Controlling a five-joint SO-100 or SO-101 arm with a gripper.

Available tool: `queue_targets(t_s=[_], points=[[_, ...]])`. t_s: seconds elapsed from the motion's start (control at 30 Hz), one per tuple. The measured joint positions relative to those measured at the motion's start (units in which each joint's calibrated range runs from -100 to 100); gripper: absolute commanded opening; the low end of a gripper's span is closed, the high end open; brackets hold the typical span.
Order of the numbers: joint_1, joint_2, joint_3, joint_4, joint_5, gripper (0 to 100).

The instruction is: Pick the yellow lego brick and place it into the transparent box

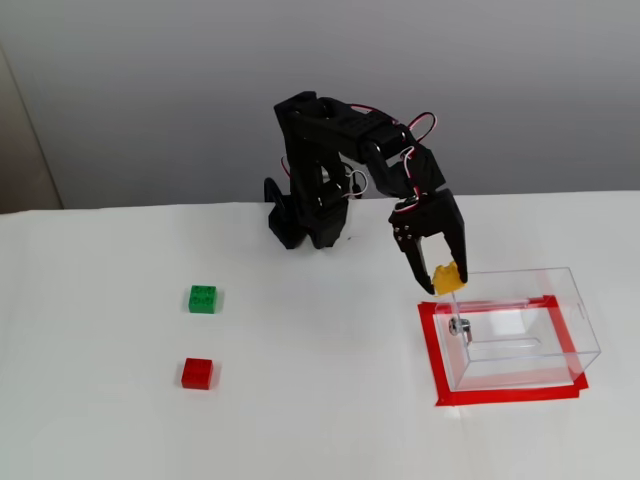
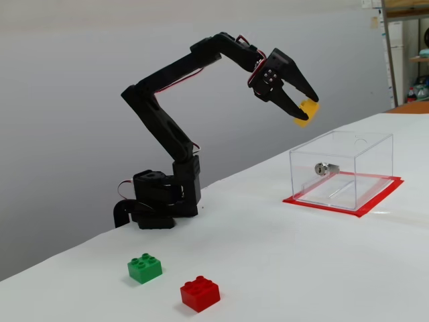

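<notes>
My black gripper [image 1: 441,277] is shut on the yellow lego brick [image 1: 447,277], held tilted between the fingertips. In a fixed view the brick [image 2: 307,111] hangs in the air above the near left wall of the transparent box [image 2: 365,149], well clear of its rim. The box [image 1: 560,290] is clear plastic with a small metal knob [image 1: 458,326] on its left wall and stands on a red tape outline [image 1: 430,345] on the white table. Nothing shows inside the box.
A green brick [image 1: 202,298] and a red brick [image 1: 197,373] lie on the white table at the left, far from the box. They also show in a fixed view, green [image 2: 145,267] and red [image 2: 200,293]. The arm's base [image 1: 305,215] stands at the table's back.
</notes>
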Motion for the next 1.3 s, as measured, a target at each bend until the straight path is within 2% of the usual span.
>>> queue_targets(t_s=[0.27,0.67,1.03,1.23,1.3], points=[[-7.7,12.3,-11.8,0.0,2.8,8],[-10.1,37.4,-35.7,0.0,3.0,9],[-13.8,39.7,-37.7,0.0,3.0,9],[-13.7,39.7,-37.7,0.0,3.0,21],[-13.6,39.7,-37.7,0.0,3.0,22]])
